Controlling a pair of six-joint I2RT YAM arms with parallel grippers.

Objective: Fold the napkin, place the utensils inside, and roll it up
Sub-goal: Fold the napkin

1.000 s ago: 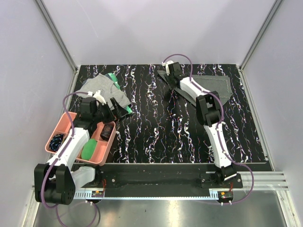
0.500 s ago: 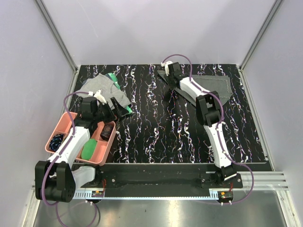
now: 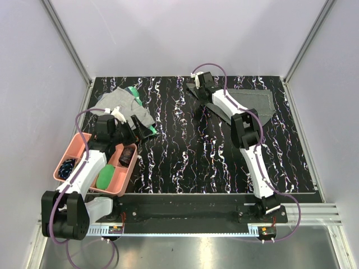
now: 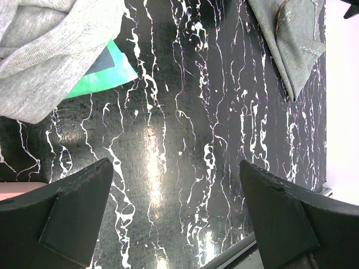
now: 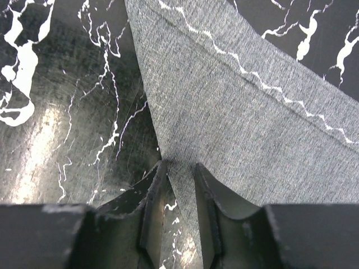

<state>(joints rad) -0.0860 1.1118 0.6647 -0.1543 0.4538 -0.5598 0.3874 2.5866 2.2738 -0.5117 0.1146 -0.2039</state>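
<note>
The dark charcoal napkin (image 3: 255,103) lies at the back right of the table. One corner of it is pulled out to the left. My right gripper (image 3: 196,91) is closing on that corner. In the right wrist view the napkin (image 5: 241,112) runs between the nearly closed fingers (image 5: 154,193). My left gripper (image 3: 143,128) is wide open and empty above bare table, with its fingers (image 4: 73,213) far apart. The napkin's edge (image 4: 294,45) shows in the left wrist view with a thin copper-coloured curve (image 4: 279,11) on it. The spoons are otherwise hidden.
A lighter grey cloth (image 3: 120,105) over a green item (image 3: 133,92) lies at the back left, just beyond my left gripper; it also shows in the left wrist view (image 4: 45,50). A pink tray (image 3: 72,148) with several small items sits at the left edge.
My right gripper has edged slightly left with the napkin corner in it. My left arm has barely shifted.
</note>
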